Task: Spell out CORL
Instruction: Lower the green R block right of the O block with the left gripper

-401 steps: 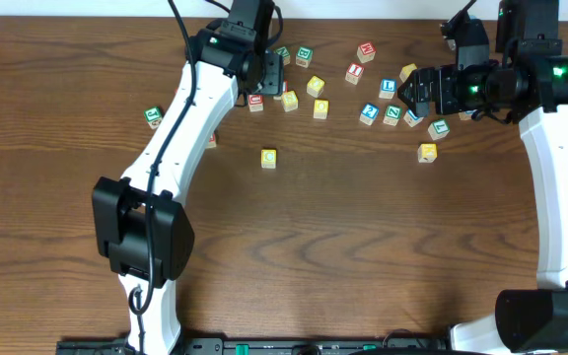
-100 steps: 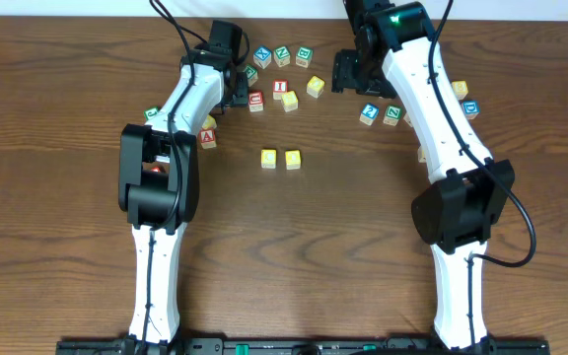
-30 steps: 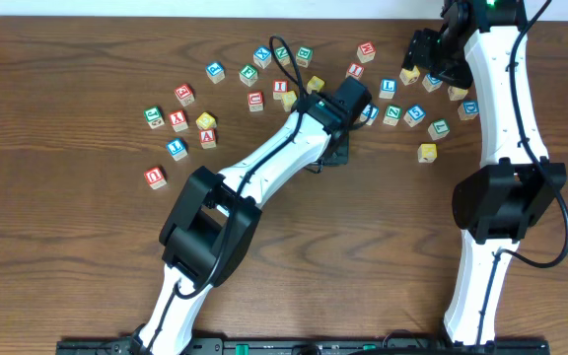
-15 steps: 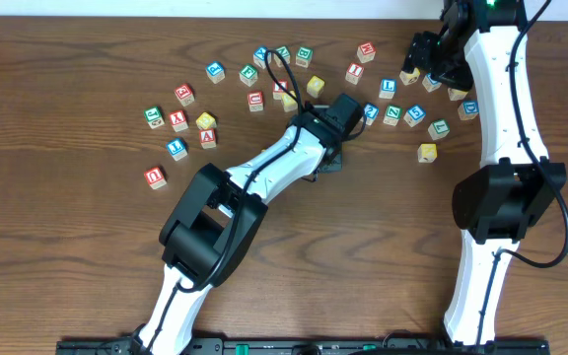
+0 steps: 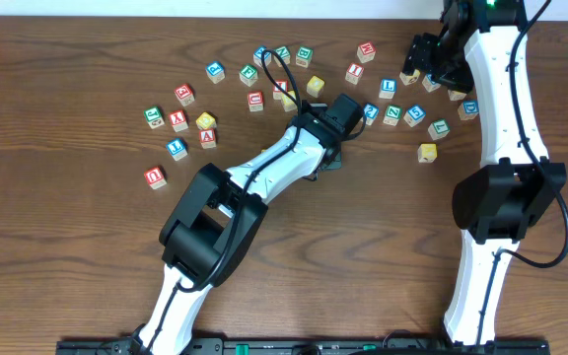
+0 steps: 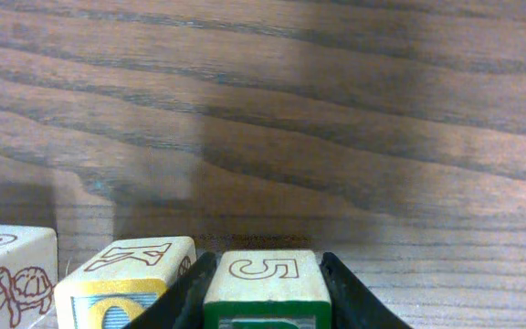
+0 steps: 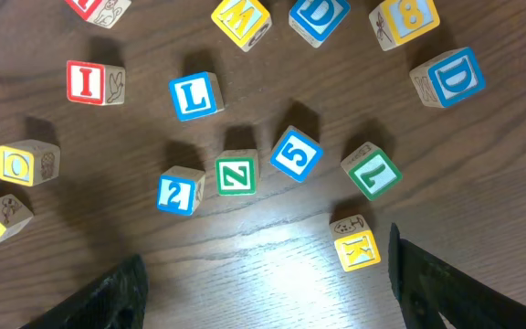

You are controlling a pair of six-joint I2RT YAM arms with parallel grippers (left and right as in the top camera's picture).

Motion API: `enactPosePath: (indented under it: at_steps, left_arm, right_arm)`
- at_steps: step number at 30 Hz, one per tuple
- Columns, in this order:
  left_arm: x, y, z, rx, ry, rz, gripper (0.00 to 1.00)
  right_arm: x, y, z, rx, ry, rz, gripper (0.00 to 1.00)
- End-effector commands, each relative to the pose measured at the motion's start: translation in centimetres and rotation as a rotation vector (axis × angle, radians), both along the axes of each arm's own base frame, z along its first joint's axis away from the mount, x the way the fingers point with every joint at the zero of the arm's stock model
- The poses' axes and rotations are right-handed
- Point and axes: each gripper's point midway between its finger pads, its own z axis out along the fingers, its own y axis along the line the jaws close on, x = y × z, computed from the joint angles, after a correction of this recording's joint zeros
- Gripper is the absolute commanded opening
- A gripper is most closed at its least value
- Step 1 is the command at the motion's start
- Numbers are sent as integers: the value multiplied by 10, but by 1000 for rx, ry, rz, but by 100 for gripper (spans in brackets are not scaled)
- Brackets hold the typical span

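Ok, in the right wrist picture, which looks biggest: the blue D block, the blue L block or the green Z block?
1. blue D block, its side shows too
2. blue L block
3. green Z block
Differences are small; likely equal cubes seen at different angles.

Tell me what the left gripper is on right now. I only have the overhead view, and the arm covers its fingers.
Observer: In the left wrist view, the left gripper has a green-sided cube with a 5 on its top, and its fingers are tight against both sides.
Operator: Is that cube beside another letter?
Observer: Yes. A cube with a K on its side stands right next to it, with only one finger between them.
Operator: Is the right gripper carrying anything?
Observer: No. In the right wrist view, the right gripper stands wide open with nothing between its fingers. The blue L cube lies loose ahead of it.
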Motion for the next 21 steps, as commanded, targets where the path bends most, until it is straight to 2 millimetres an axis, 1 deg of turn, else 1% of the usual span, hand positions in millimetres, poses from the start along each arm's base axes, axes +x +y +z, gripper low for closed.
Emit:
enactPosePath:
  at_steps: [1,5,8,10,12,15,18,19,20,21]
  left_arm:
    - [0,6,-9,28,1,15,39]
    - [0,6,-10,29,3,15,43]
    - [0,6,-9,29,1,14,44]
    - [2,5,-6,28,-5,3,44]
    - [5,3,3,30,-22,-32,44]
    - [13,3,26,28,-57,-83,44]
    - [22,6,55,12,-101,-100,44]
    - [24,8,68,2,-123,-102,44]
    - [27,12,86,-14,-153,-101,44]
    - [29,14,96,-23,-171,-100,44]
  right_arm:
    - [1,3,9,4,-21,15,79]
    - [2,3,9,4,-22,15,79]
    - [1,3,9,4,-21,15,79]
    - [1,3,9,4,-21,15,80]
    - [2,3,9,4,-22,15,80]
    - [2,3,9,4,-22,15,80]
    - [2,3,9,4,-22,15,80]
    - [2,3,9,4,-22,15,80]
    - [2,3,9,4,-22,15,80]
    - [2,3,9,4,-22,14,80]
